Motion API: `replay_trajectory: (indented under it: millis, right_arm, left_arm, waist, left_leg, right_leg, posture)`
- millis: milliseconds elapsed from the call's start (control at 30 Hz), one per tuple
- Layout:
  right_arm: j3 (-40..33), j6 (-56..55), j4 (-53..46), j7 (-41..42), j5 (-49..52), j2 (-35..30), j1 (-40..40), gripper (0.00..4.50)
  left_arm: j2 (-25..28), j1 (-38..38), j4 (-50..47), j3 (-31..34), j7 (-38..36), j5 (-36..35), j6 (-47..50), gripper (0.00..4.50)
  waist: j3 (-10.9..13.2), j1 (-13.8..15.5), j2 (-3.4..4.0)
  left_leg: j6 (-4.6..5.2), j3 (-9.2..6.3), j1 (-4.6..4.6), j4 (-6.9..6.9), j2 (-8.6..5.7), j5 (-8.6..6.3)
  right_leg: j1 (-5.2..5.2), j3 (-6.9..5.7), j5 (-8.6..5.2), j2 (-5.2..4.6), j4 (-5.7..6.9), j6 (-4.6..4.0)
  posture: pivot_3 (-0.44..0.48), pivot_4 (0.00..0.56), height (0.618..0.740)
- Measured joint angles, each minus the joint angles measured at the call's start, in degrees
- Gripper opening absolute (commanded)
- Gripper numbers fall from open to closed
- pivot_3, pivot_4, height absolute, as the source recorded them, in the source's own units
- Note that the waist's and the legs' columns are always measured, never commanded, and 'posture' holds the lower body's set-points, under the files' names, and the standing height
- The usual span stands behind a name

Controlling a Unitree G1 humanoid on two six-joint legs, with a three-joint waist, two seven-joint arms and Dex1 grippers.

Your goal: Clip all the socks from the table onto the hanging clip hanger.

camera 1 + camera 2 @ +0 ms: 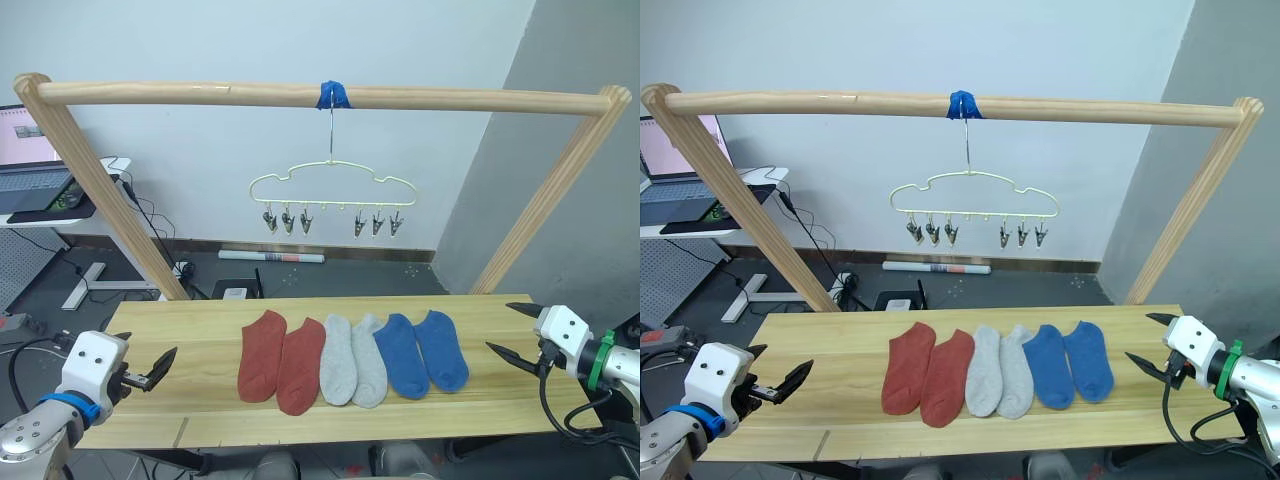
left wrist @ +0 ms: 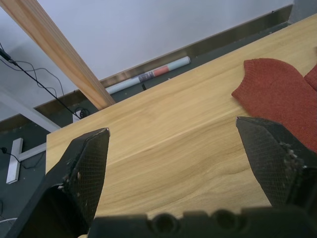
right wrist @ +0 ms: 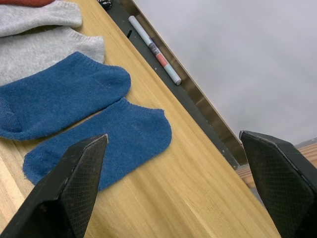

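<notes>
Six socks (image 1: 352,358) lay side by side on the worktop (image 1: 200,345), long axes running near-to-far, while both grippers' jaws stood wide open and empty.

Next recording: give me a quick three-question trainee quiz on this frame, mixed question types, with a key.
1. True or false: a sock already hangs from the clip hanger.
2. Which socks lie nearest the right gripper? A rust-red B grey C blue
3. Fill in: the left gripper is ___ and holds nothing.

Key: 1 false, all six socks lie on the table. 2 C, the blue socks. 3 open.
</notes>
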Motion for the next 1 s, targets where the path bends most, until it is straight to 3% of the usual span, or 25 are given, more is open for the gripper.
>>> replay_trajectory:
  millis: [1000]
  right_arm:
    - [-1.04,2.05,-4.29,-1.11,0.01,0.0,2.78,4.47]
  left_arm:
    - [-0.93,-3.87,6.5,2.79,-2.9,-3.3,-8.51,4.5]
  waist:
    - [-0.09,-0.01,-0.06]
  left_leg:
    - [0.0,0.03,0.05,0.0,0.0,0.0]
  right_leg:
    - [0.03,0.03,0.0,0.0,0.03,0.0]
  posture:
    - [-0.045,0.032,0.733]
